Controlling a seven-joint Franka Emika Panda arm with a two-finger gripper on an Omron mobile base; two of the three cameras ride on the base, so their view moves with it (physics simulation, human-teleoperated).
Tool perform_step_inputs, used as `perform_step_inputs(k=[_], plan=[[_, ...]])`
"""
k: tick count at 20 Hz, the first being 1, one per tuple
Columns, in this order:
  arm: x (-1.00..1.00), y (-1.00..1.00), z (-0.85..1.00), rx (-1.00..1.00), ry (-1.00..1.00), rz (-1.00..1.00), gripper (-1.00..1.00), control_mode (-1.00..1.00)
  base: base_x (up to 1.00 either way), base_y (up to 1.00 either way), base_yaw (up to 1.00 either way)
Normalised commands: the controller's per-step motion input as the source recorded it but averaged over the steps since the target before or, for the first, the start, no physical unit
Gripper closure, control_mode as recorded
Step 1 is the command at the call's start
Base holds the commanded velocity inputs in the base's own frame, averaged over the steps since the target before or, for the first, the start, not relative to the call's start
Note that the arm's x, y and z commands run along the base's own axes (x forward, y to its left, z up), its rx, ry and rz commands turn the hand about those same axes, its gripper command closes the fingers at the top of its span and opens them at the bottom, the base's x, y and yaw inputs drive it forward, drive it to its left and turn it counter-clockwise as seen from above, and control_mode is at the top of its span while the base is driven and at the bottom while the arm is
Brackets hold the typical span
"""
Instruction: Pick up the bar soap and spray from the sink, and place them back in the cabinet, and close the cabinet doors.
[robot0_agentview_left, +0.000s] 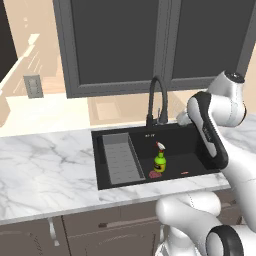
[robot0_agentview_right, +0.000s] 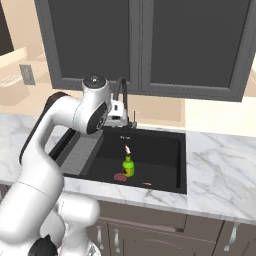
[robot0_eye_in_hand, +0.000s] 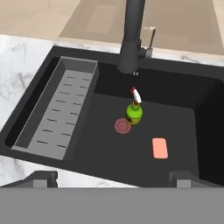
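Nearest the camera, gripper (robot0_eye_in_hand: 112, 178) spread wide and empty, one dark fingertip at each lower corner of the hand view, poised above the front rim of the sink (robot0_eye_in_hand: 205, 78) and looking down into it. Nothing between the tips but bare basin floor and a strip of marble counter (robot0_eye_in_hand: 17, 61).

Just beyond, and off toward the right-hand fingertip: bar soap (robot0_eye_in_hand: 160, 148), lying flat on the black floor, long axis running roughly away from the hand with a slight lean, so short sides near and far, long sides facing the two tips. Closest of the two items; likely first pick, needing a descent plus a small shift to that side, hardly any wrist turn.

Further in and nearer the centre line: round red drain disc (robot0_eye_in_hand: 123, 126), not a target, with the spray bottle (robot0_eye_in_hand: 134, 112) standing upright just beside it, nozzle toward the faucet (robot0_eye_in_hand: 133, 39). Well apart from the soap, so little risk of knocking it during the first grab.

Off to the other side, grey ribbed tray (robot0_eye_in_hand: 57, 111) along the basin wall, clear of both items.

Farthest back, faucet base at the rear rim. Brown cabinet for storing: not identifiable here.
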Motion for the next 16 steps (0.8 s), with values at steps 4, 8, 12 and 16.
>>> perform_step_inputs(k=[4, 8, 12, 16], plan=[[0.0, -0.21, -0.25, 0.02, -0.08, 0.06, -1.0, -1.0, 0.0, 0.0, 0.0], [0.0, -0.21, -0.25, 0.02, -0.11, 0.04, -1.0, -1.0, 0.0, 0.0, 0.0], [0.0, -0.07, -0.23, 0.01, -0.12, 0.01, -1.0, -1.0, 0.0, 0.0, 0.0], [0.0, -0.04, -0.27, 0.0, -0.11, 0.0, -1.0, -1.0, 0.0, 0.0, 0.0]])
